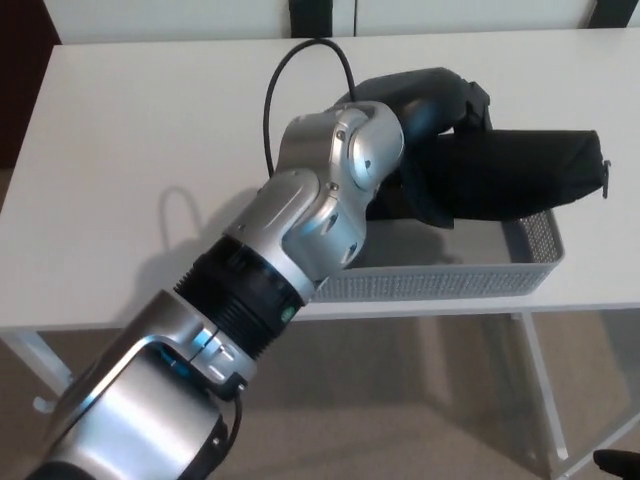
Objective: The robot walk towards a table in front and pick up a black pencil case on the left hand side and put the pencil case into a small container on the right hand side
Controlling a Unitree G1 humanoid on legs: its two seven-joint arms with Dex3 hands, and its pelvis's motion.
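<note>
Left hand (435, 130) clamped around black pencil case (520, 172), above grey basket's (470, 283) right end.

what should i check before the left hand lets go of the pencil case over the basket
1. Grip: left hand is shut on the black pencil case - ok.
2. Case over the grey basket: most of it sits above the basket's right half - ok.
3. Case end clear of the rim: its right end with the zip pull reaches past the basket's right edge - not ok.
4. Height above the basket floor: cannot tell from this single view.
5. Basket fully on the white table: it sits close to the front edge, but appears supported - ok.
6. Right hand clear: its tip shows at the bottom right corner, far from the basket - ok.
</note>
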